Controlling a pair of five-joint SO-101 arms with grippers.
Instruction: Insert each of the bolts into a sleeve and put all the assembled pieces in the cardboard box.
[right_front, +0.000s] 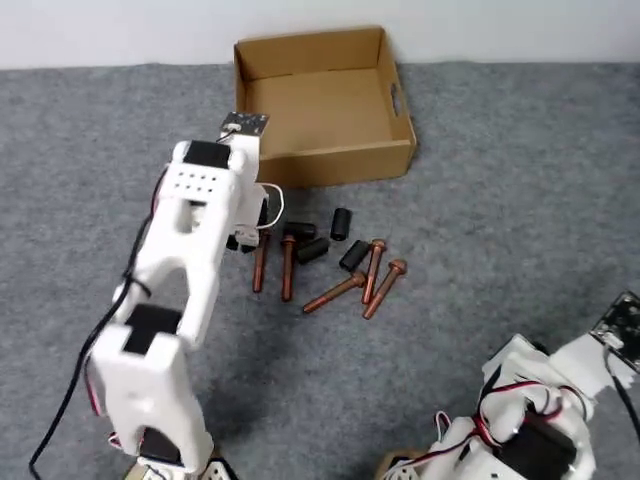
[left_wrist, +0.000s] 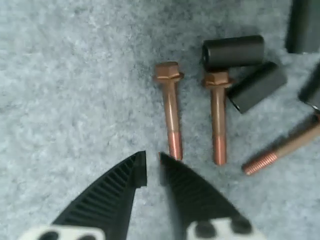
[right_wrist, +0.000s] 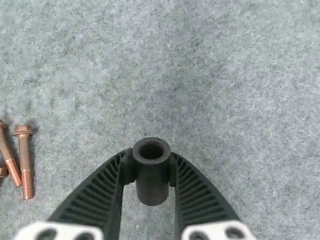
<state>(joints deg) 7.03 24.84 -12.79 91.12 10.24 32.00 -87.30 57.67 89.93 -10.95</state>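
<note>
Several copper bolts lie loose on the grey carpet, among them one (right_front: 260, 262) beside the left arm (right_front: 205, 215) and one (right_front: 385, 288) farther right. Several black sleeves (right_front: 341, 223) lie among them. The open cardboard box (right_front: 300, 160) stands behind them. In the left wrist view my left gripper (left_wrist: 152, 164) is all but shut with nothing in it, its tips just short of the threaded end of a bolt (left_wrist: 170, 117); a second bolt (left_wrist: 217, 120) and two sleeves (left_wrist: 233, 50) (left_wrist: 257, 86) lie beyond. My right gripper (right_wrist: 151, 167) is shut on a black sleeve (right_wrist: 151, 150), whose bore faces the camera.
The right arm (right_front: 540, 410) sits low at the front right, away from the pile. Two bolts (right_wrist: 24, 160) show at the edge of the right wrist view. Bare carpet lies right of the box and in front of the bolts.
</note>
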